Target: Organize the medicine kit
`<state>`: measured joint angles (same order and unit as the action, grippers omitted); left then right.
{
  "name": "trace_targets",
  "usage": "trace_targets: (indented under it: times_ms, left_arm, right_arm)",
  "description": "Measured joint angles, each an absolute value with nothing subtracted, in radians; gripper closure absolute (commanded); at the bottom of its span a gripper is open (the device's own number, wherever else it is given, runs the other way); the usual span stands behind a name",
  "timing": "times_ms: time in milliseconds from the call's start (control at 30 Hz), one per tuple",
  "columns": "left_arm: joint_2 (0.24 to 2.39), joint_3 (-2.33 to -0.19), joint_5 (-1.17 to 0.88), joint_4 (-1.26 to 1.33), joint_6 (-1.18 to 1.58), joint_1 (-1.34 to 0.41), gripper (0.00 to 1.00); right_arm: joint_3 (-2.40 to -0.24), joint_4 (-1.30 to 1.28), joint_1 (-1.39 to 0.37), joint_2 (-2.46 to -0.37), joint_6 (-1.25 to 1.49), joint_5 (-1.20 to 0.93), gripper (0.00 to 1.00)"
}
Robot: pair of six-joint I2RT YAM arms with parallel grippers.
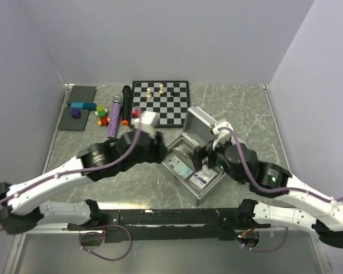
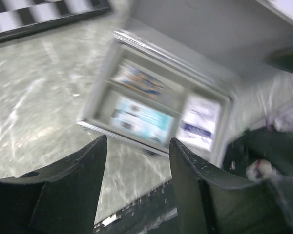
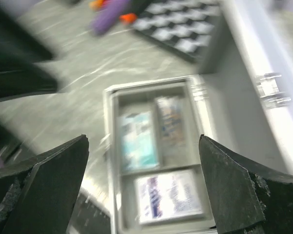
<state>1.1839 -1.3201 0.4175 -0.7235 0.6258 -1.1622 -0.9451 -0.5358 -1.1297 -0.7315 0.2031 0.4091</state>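
The medicine kit (image 1: 186,177), a silver-grey metal case, lies open mid-table with its lid (image 1: 201,121) standing up behind it. Its divided tray holds a teal packet (image 2: 139,119), a white and blue packet (image 2: 200,122) and an orange-blue packet (image 2: 136,80). My left gripper (image 1: 162,153) hovers open just left of the case, and nothing sits between its fingers (image 2: 88,185). Over the case, my right gripper (image 3: 142,139) stands wide open above the teal packet (image 3: 136,139) and the white packet (image 3: 168,195), holding nothing. Both wrist views are blurred.
Behind the case lies a chessboard (image 1: 160,103) with a few pieces. Left of it lie a black microphone (image 1: 126,105), a purple microphone (image 1: 115,114) and a grey baseplate (image 1: 77,114) with coloured bricks. A black rail (image 1: 171,217) runs along the near edge.
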Motion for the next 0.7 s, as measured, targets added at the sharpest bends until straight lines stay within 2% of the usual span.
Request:
trace_targets:
  times_ms: [67, 167, 267, 533, 700]
  left_arm:
    - [1.086, -1.217, 0.431, -0.688, 0.67, -1.108, 0.43]
    - [0.957, -1.027, 0.431, -0.614, 0.741, -1.031, 0.44]
    - [0.905, -0.889, 0.413, -0.565, 0.797, -0.999, 0.46]
    - [0.883, -0.695, 0.358, -0.45, 0.889, -0.995, 0.48]
    - [0.882, -0.665, 0.337, -0.4, 0.905, -0.995, 0.49]
  right_arm:
    - [-0.989, -0.543, -1.071, -0.78, 0.226, 0.457, 0.01]
    - [-1.058, -0.549, -0.896, -0.864, 0.279, 0.472, 0.01]
    - [-1.087, -0.548, -0.77, -0.889, 0.295, 0.476, 0.01]
    - [-1.152, -0.531, -0.678, -0.92, 0.303, 0.456, 0.0]
    - [-1.15, -0.546, -0.614, -0.973, 0.33, 0.411, 0.0]
